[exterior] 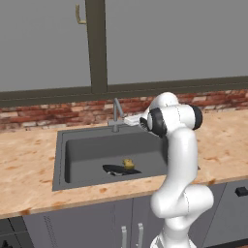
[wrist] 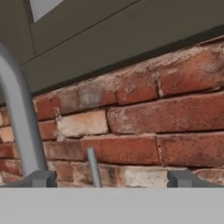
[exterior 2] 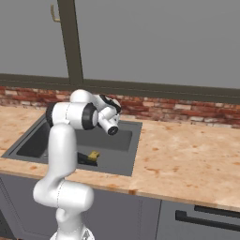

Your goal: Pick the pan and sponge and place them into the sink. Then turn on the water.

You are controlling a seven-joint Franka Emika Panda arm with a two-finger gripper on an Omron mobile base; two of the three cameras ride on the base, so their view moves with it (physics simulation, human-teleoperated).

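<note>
Pan (exterior: 116, 169) + sponge (exterior: 128, 164) in sink (exterior: 61, 160)

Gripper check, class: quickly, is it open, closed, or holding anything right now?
Gripper: open and empty, fingertips spread wide, facing the brick wall beside the faucet.

Flat, even, rendered light is seen throughout, without glare. A soft shadow is cast inside the sink (exterior: 87, 145) basin. The base views are slightly coarse; the brick wall (wrist: 144, 113) up close is rendered soft and blurred.
</note>
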